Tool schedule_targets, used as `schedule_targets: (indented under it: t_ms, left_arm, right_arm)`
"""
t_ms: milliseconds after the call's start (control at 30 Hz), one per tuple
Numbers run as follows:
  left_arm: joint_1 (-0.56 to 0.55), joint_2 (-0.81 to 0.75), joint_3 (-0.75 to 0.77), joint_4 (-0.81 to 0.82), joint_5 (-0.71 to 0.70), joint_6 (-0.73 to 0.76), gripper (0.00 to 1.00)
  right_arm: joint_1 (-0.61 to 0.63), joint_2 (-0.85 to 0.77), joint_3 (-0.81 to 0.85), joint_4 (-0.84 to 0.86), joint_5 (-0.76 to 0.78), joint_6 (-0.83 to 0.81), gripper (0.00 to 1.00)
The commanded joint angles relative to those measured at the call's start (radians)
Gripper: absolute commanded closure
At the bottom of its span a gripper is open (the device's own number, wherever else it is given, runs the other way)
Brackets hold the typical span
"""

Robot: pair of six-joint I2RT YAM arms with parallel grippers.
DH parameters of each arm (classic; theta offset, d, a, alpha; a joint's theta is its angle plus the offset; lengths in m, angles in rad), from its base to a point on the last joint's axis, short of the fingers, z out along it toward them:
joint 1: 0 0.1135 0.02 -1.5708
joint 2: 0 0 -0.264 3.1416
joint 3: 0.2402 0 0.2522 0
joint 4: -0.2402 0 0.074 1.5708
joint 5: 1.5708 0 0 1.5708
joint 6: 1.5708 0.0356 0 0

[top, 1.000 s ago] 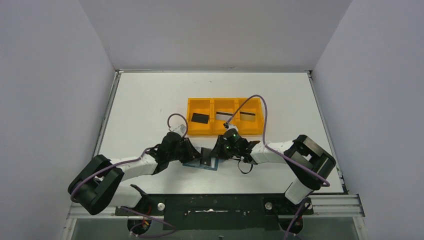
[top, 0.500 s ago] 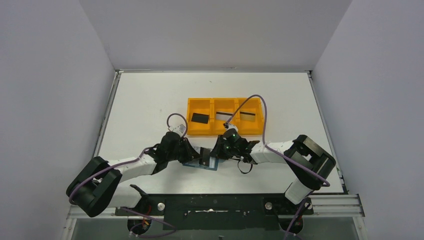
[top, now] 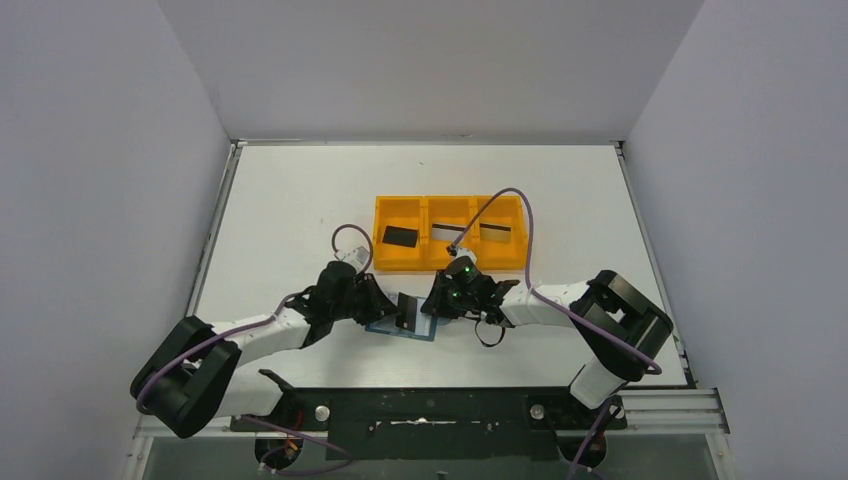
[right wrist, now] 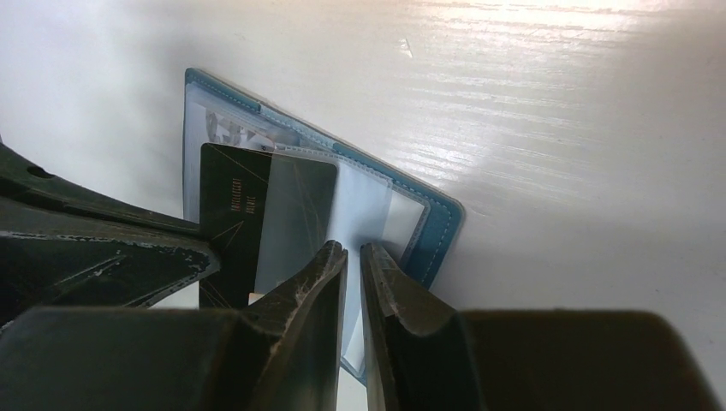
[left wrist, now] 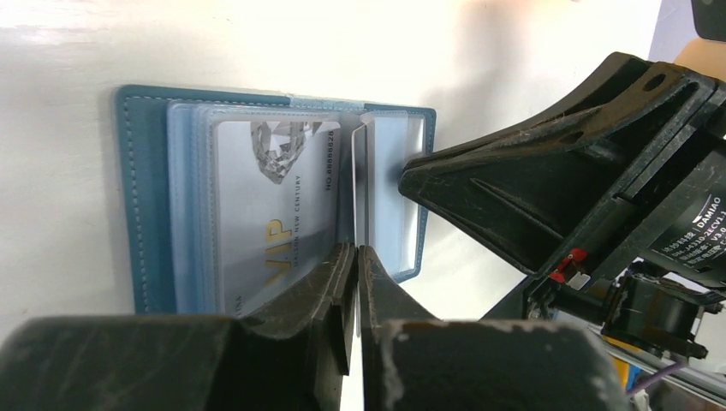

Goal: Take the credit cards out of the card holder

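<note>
Left claw (left wrist: 355, 274): clamped on black card (right wrist: 248, 214), half out of its sleeve.
Card holder (left wrist: 141, 197): open flat between claws; VIP card (left wrist: 274, 197) inside.
Right claw (right wrist: 353, 265): nearly together, pressing down on clear sleeve (right wrist: 377, 205).
Tray (top: 448, 264): three cards delivered.
Remaining: black card, VIP card.

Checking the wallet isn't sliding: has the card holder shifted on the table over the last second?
No. The card holder sits at the same spot in front of the orange tray, same gap, same angle.
</note>
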Motion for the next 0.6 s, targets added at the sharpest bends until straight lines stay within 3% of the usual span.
schedule_targets:
  t_ms: [0, 133, 233, 433, 567]
  left_arm:
    - [0.006, 0.046, 0.010, 0.130, 0.077, -0.017, 0.90]
    - [0.004, 0.068, 0.012, 0.153, 0.084, -0.022, 0.80]
    - [0.004, 0.077, 0.020, 0.153, 0.087, -0.021, 0.78]
    - [0.005, 0.039, 0.028, 0.056, 0.012, -0.002, 1.00]
    - [0.006, -0.045, 0.038, -0.045, -0.063, 0.018, 1.00]
  right_arm:
    - [-0.006, -0.007, 0.006, -0.094, 0.044, -0.035, 0.84]
    - [-0.006, -0.002, 0.006, -0.085, 0.038, -0.032, 0.84]
    - [-0.005, -0.001, 0.004, -0.078, 0.035, -0.030, 0.84]
    - [-0.005, -0.005, 0.001, -0.087, 0.045, -0.030, 0.84]
    - [-0.006, -0.025, 0.024, -0.150, 0.097, -0.052, 0.84]
